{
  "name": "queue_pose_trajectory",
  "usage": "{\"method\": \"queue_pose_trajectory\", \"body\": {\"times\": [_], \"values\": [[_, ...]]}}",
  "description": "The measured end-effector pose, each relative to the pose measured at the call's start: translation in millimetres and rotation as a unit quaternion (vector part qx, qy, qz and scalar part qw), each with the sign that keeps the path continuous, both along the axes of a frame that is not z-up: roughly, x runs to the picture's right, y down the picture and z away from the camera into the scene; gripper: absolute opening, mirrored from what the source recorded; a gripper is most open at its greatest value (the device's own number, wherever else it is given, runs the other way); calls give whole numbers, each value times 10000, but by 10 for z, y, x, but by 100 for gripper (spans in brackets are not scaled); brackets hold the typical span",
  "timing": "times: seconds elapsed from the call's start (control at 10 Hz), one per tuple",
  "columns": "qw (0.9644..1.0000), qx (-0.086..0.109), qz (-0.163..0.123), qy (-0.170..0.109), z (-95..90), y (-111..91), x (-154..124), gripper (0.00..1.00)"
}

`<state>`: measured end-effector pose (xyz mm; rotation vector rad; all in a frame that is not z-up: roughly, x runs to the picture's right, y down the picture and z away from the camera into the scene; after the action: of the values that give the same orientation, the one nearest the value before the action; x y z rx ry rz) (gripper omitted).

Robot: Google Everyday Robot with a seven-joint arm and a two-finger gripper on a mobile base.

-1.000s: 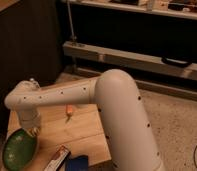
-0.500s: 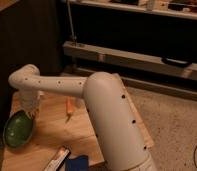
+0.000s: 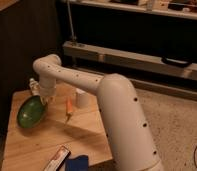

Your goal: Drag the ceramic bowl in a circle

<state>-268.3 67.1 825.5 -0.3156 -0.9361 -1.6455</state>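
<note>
The ceramic bowl (image 3: 30, 113), green, glossy and shallow, hangs tilted over the left side of the wooden table (image 3: 47, 142). My white arm reaches across from the right and bends down over it. The gripper (image 3: 42, 99) is at the bowl's upper right rim, shut on that rim. The fingertips show below the wrist.
A small white cup (image 3: 83, 98) stands right of the gripper, with an orange carrot (image 3: 69, 109) lying just in front of it. A small pale bottle (image 3: 33, 86) stands behind the bowl. A snack packet (image 3: 57, 159) and a blue object (image 3: 77, 164) lie near the table's front edge.
The bowl has moved away from the front left corner, up the table and slightly right, together with the gripper. The arm has swung further back.
</note>
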Motion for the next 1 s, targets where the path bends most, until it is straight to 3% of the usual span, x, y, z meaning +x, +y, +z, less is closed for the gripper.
{"method": "queue_pose_trajectory", "body": {"times": [0.1, 0.5, 0.8, 1.0], "values": [[9998, -22, 89, 172, 40, 2, 181, 0], [9952, -8, 13, 977, 110, 203, 931, 0], [9908, 127, -251, 1321, -123, 425, 1384, 0], [9891, 207, -658, 1297, -292, 673, 1379, 0]]}}
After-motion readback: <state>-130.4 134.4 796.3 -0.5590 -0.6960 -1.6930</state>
